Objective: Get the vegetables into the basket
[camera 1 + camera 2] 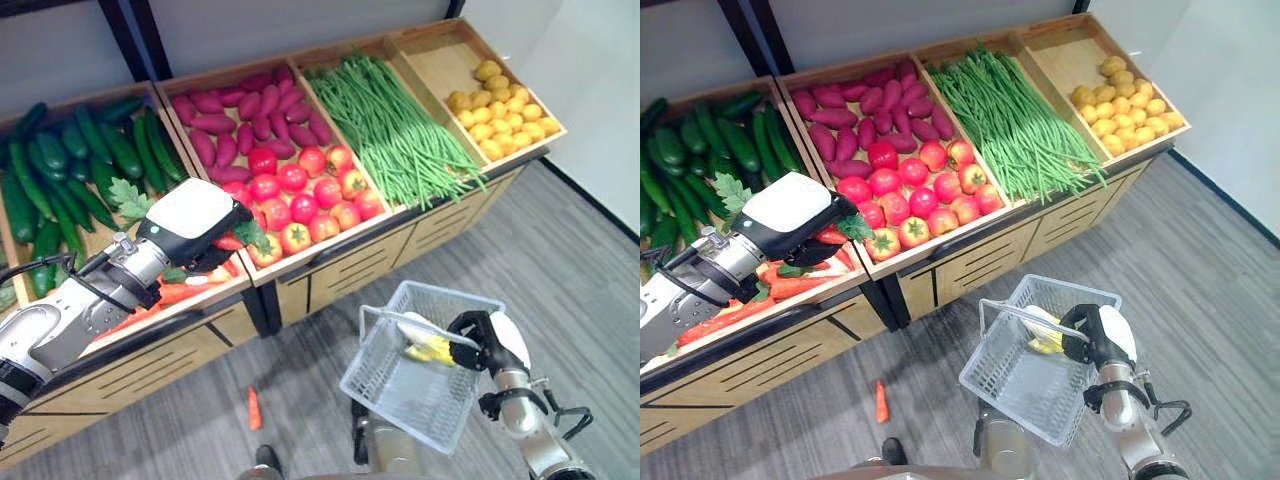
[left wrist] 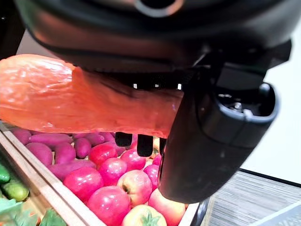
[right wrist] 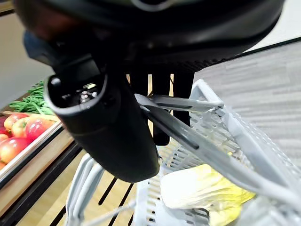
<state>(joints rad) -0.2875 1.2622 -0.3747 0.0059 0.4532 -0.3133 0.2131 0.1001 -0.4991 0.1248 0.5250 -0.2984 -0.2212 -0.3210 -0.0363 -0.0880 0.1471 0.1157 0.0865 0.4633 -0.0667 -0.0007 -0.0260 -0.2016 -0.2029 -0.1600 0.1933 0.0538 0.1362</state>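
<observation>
Basket (image 1: 415, 385) hangs low at right, right robot hand (image 1: 478, 340) curled round its handle, a yellow-white vegetable (image 1: 428, 343) inside. Left robot hand (image 1: 805, 232) over the carrot bin grips a carrot (image 2: 70, 96). Risk: long carry across to the basket, grip slips; one carrot on the floor (image 1: 254, 408) already.

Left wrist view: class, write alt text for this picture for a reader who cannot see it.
The robot's left hand grips an orange carrot, fingers and thumb curled round it. Past the hand lies a wooden crate of red tomatoes with purple sweet potatoes behind them.
</observation>
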